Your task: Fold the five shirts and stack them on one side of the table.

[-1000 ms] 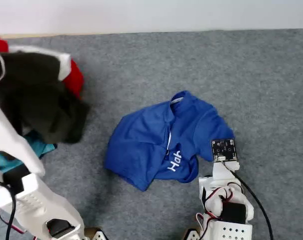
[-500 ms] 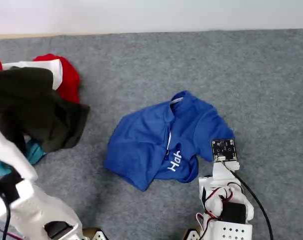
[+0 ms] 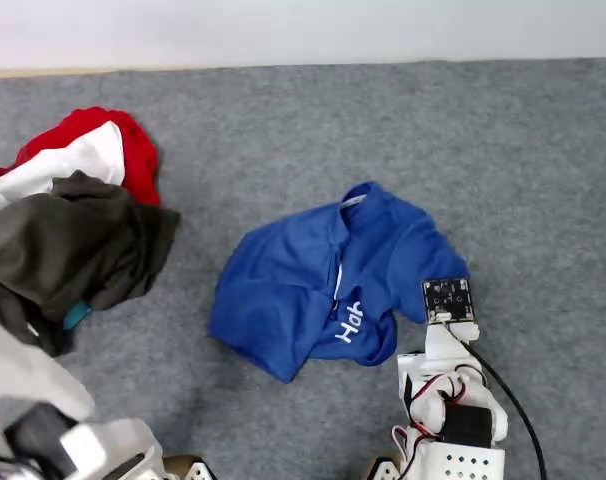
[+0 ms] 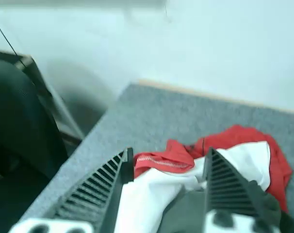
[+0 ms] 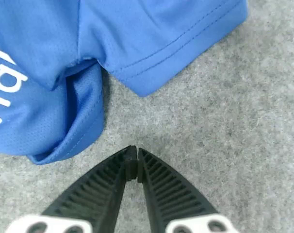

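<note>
blue shirt (image 3: 323, 285) is lying crumpled mid-tabletop; other shirts (image 3: 73, 230) are sitting heaped at the left edge. right gripper (image 5: 137, 155) is resting pinched closed, empty, beside its hem; left gripper (image 4: 169, 153) is gaping, empty. Looks pre-fold: next move is left gripper going down to the heap.

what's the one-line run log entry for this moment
left end effector: open, empty, near shirt pile | right end effector: shut, empty, beside blue shirt | blue shirt: crumpled, unfolded
</note>
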